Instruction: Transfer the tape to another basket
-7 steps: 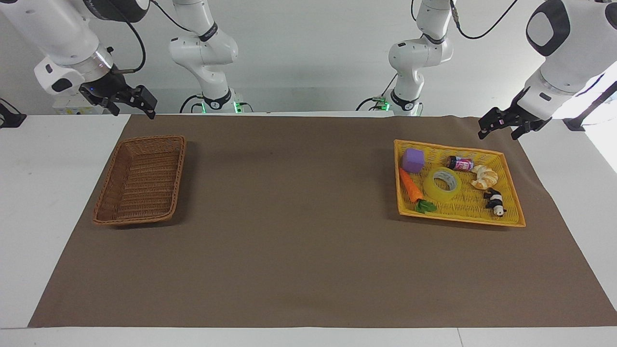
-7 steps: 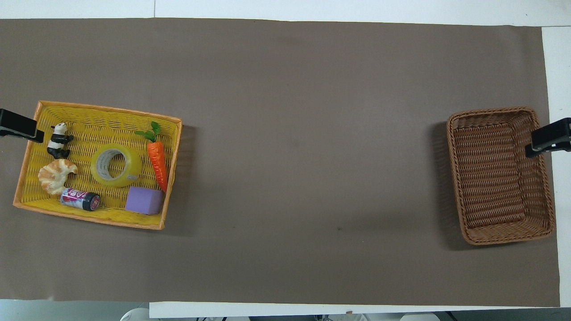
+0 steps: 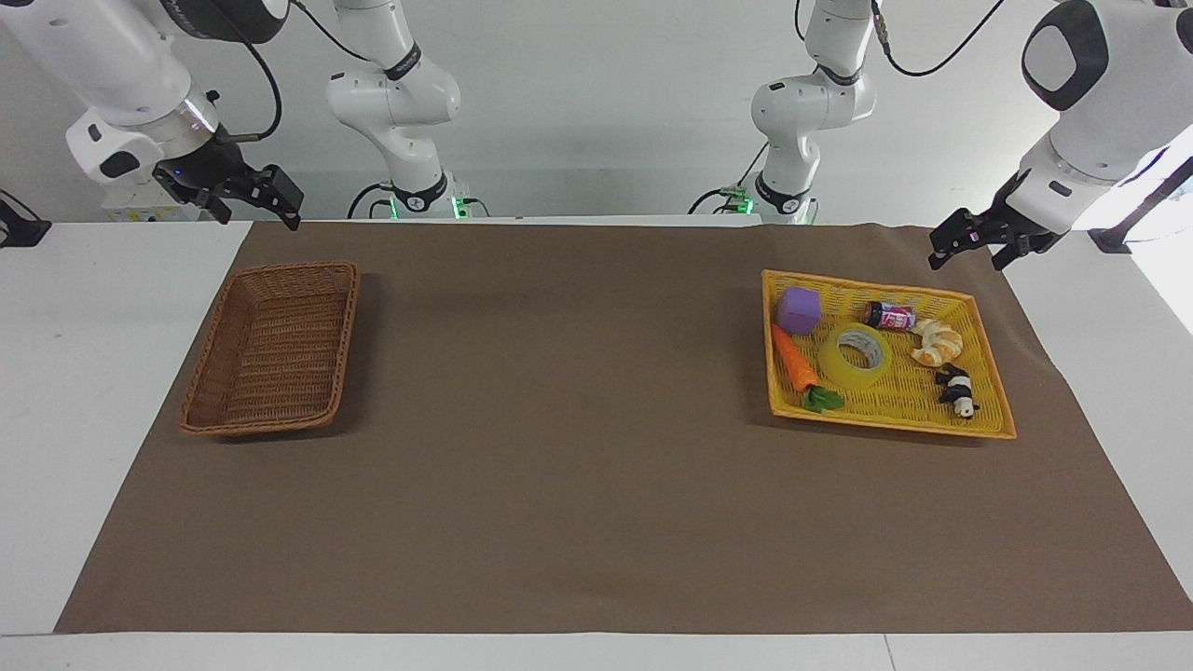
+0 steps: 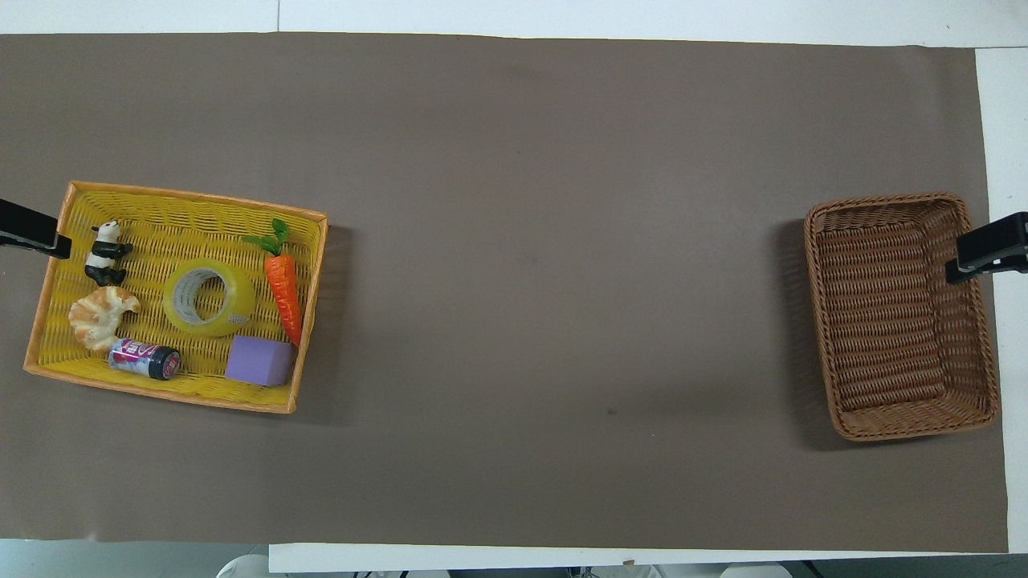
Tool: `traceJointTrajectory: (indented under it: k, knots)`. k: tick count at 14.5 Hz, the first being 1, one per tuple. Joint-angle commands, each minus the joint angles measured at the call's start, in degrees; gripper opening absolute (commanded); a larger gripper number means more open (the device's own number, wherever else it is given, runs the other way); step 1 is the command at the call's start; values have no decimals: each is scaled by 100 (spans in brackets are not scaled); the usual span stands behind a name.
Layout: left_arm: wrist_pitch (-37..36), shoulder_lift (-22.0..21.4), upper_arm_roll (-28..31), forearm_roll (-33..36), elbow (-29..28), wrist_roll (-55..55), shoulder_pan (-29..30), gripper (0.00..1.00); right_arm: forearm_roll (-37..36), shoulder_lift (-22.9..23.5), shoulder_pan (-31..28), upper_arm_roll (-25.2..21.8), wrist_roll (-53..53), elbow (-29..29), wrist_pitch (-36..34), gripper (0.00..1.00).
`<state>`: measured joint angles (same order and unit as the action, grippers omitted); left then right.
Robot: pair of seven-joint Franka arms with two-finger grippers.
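The tape (image 3: 857,355) (image 4: 209,299), a translucent yellow roll, lies flat in the middle of the yellow mesh basket (image 3: 885,427) at the left arm's end of the table. At the right arm's end sits the brown wicker basket (image 3: 347,321) (image 4: 899,321) with nothing in it. My left gripper (image 3: 967,255) hangs open in the air by the yellow basket's outer end and holds nothing. My right gripper (image 3: 259,214) hangs open by the wicker basket's outer end and is also empty.
Around the tape in the yellow basket lie a purple cube (image 3: 800,309), a toy carrot (image 3: 794,359), a small can (image 3: 888,316), a croissant (image 3: 937,343) and a panda figure (image 3: 957,390). A brown mat (image 3: 578,447) covers the table between the baskets.
The left gripper has shifted slightly outward from the yellow basket. The right arm and all objects stay where they were.
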<state>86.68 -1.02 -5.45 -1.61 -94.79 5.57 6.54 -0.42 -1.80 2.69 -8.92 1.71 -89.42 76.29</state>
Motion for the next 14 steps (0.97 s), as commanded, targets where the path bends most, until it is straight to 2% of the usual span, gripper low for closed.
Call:
traceJointTrajectory:
  k: [1, 5, 6, 7, 9, 10, 12, 14]
  knots:
    - [24, -108, 0, 12, -109, -30, 75, 100, -28, -145, -5, 4, -118, -164, 18, 100]
    - [50, -117, -44, 20, -170, -100, -48, 100, -28, -145, -5, 13, -127, -164, 18, 100]
    - [163, -248, -44, 20, -432, -144, -39, 100, -28, -145, -5, 5, -118, -164, 9, 100]
    - [608, -467, -44, 20, -948, -144, -30, 100, -28, -145, -5, 13, -118, -164, 18, 100]
    - [2292, -1195, -61, 12, -2624, -100, -48, 100, -28, -145, -5, 13, -118, -164, 9, 100]
    - [2709, -1364, -70, 12, -3093, -91, -56, 100, -28, -145, -5, 13, -118, -164, 18, 100]
    - [2862, -1287, -70, 12, -3387, -83, -65, 100, -28, -145, -5, 4, -118, -164, 18, 100]
    - [3177, -1006, -70, 12, -3598, -83, -91, 100, -28, -145, -5, 5, -118, -164, 9, 100]
